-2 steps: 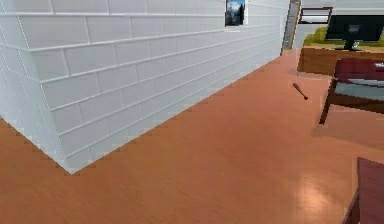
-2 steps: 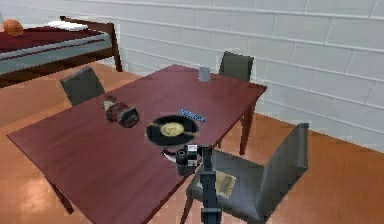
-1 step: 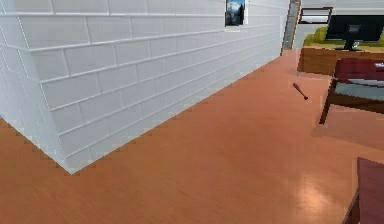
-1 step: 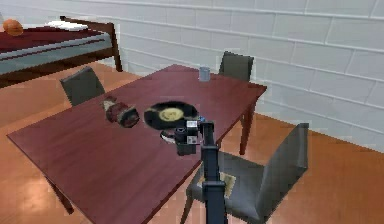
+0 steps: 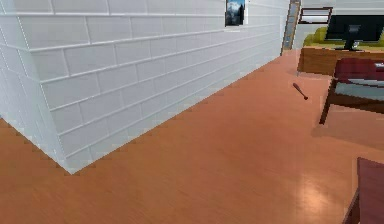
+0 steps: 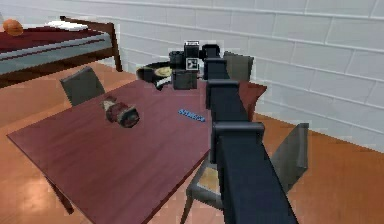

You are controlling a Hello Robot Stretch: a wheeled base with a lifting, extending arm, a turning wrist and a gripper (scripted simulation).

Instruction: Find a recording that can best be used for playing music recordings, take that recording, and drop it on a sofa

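A smooth, dark red wooden table (image 6: 90, 150) spans the lower left of the arm side view. The square dark arm (image 6: 235, 140) rises from the bottom edge to the gripper (image 6: 175, 60) at upper middle, beside two white squares (image 6: 190, 50) bearing black marks. Just left of it on the tabletop lies a flat, dark round disc (image 6: 155, 72) with a pale centre, possibly the recording. Whether the gripper holds anything cannot be told. A stubby dark cylinder (image 6: 122, 113) and a small flat blue thing (image 6: 190, 113) lie nearer. Grey chairs (image 6: 82, 85) stand around. The forward view's left shows a white brick wall (image 5: 120, 70).
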